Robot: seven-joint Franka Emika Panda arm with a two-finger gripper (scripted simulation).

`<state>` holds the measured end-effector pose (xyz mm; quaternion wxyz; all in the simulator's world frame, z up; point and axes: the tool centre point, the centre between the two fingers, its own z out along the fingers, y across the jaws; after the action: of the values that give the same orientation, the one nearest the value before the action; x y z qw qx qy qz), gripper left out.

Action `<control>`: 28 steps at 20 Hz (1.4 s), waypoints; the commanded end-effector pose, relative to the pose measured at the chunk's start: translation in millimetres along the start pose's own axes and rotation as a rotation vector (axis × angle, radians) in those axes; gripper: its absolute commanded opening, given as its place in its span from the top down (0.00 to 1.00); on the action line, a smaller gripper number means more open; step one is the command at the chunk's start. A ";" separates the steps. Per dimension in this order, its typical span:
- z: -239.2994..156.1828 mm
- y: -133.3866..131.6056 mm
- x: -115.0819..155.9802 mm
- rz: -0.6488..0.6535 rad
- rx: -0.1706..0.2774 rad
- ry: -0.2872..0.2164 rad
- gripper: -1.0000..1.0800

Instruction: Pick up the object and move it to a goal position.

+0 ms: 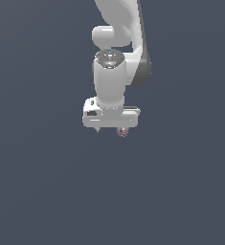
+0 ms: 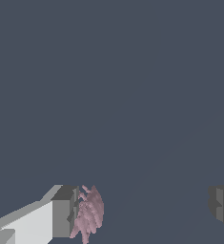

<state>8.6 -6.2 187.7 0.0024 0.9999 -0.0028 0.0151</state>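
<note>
The gripper point(image 1: 110, 129) sits in the middle of the exterior view with its jaws wide apart. The pink lumpy object point(image 2: 88, 213) touches one finger point(image 2: 61, 218), far from the other. It is not squeezed yet, so grabbing and carrying are left.

No text, label, brand, number or sign can be read in either view. The white arm housing point(image 1: 115, 72) carries no lettering (the small round cap on it shows only faint coloured specks, too small to make out as characters). The dusty-pink lumpy cluster point(image 2: 88, 213) bears no markings, and the plain dark grey background is blank.
</note>
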 end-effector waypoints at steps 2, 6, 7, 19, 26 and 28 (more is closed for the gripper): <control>0.1 0.4 -0.1 0.000 -0.001 0.000 0.04; 2.3 9.9 -2.0 0.000 -0.012 -0.010 0.04; 3.2 14.1 -2.8 -0.001 -0.018 -0.015 0.04; 9.8 18.0 -8.4 0.018 -0.026 -0.024 0.04; 25.8 1.1 -22.0 0.087 -0.020 -0.024 0.04; 32.2 -5.6 -28.0 0.115 -0.018 -0.024 0.04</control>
<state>-14.0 -5.7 159.6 0.0113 0.9987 -0.0504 0.0034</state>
